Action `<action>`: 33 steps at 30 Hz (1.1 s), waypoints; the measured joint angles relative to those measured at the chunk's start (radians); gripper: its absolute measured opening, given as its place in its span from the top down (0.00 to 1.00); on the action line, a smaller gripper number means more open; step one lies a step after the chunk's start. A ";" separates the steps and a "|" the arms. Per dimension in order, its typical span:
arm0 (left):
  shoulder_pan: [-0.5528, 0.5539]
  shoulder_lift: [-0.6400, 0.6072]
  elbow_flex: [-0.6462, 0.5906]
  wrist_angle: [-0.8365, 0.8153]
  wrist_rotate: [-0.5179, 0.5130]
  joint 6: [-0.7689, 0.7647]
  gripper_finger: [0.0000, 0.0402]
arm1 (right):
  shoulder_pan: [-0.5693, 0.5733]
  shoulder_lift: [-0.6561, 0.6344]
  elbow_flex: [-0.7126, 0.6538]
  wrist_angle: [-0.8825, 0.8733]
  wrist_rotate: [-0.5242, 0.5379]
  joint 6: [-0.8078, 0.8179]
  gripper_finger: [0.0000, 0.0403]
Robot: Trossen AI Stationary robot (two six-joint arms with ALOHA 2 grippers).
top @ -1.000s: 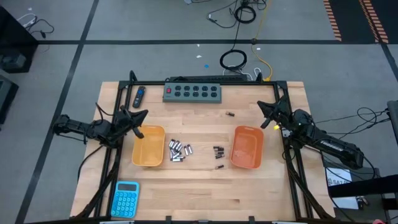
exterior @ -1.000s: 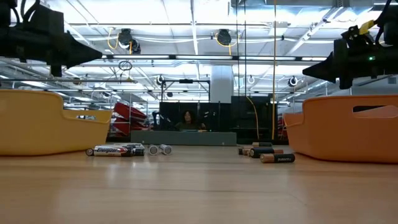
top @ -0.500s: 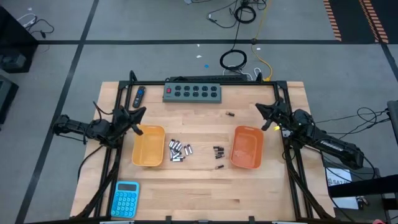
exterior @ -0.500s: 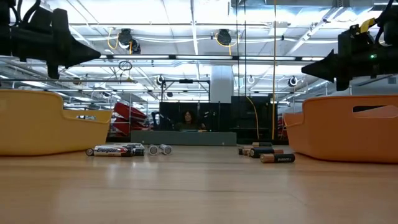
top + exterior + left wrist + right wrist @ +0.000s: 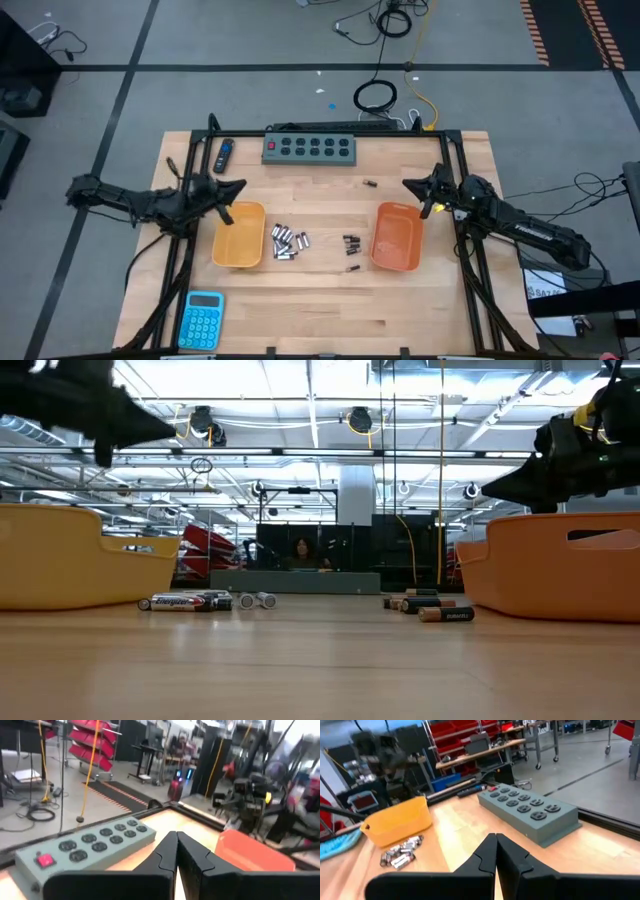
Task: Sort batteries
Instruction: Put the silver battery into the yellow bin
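While both arms hang at the table's sides, the left gripper point(image 5: 236, 185) sits pinched shut and empty above the yellow bin's point(image 5: 239, 235) far rim, and the right gripper point(image 5: 409, 184) hangs likewise closed and empty just off the orange bin's point(image 5: 398, 236) far corner. Between the bins lie the silvery batteries point(image 5: 287, 242) near the yellow one, the dark batteries point(image 5: 351, 243) near the orange, one stray cell point(image 5: 370, 184) toward the power strip point(image 5: 310, 148). Bare wood lies open in front of them.
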 joint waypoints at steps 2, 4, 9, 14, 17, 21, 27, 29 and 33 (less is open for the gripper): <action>0.000 0.137 0.071 -0.016 0.005 0.033 0.93 | 0.000 0.005 0.000 0.009 0.000 -0.017 1.00; 0.000 0.274 0.162 -0.055 0.008 0.059 0.89 | 0.000 0.005 0.000 0.009 -0.003 -0.009 1.00; 0.001 0.596 0.432 -0.247 0.014 0.053 0.74 | 0.002 0.008 0.000 0.010 -0.076 0.034 1.00; 0.023 0.851 0.686 -0.458 0.155 -0.043 0.68 | 0.034 0.012 0.000 0.010 -0.076 0.020 1.00; 0.029 0.994 0.800 -0.544 0.226 -0.068 0.68 | 0.048 0.012 0.000 0.010 -0.067 0.013 1.00; 0.043 1.153 0.918 -0.583 0.299 -0.094 0.68 | 0.055 0.013 0.023 -0.038 -0.042 -0.040 1.00; 0.070 1.346 1.038 -0.693 0.414 -0.130 0.67 | 0.055 0.040 0.142 -0.118 -0.035 -0.131 1.00; 0.078 1.394 1.055 -0.715 0.472 -0.138 0.65 | 0.055 0.048 0.173 -0.118 -0.035 -0.154 1.00; 0.084 1.470 1.077 -0.740 0.536 -0.162 0.55 | 0.055 0.071 0.201 -0.119 -0.035 -0.198 1.00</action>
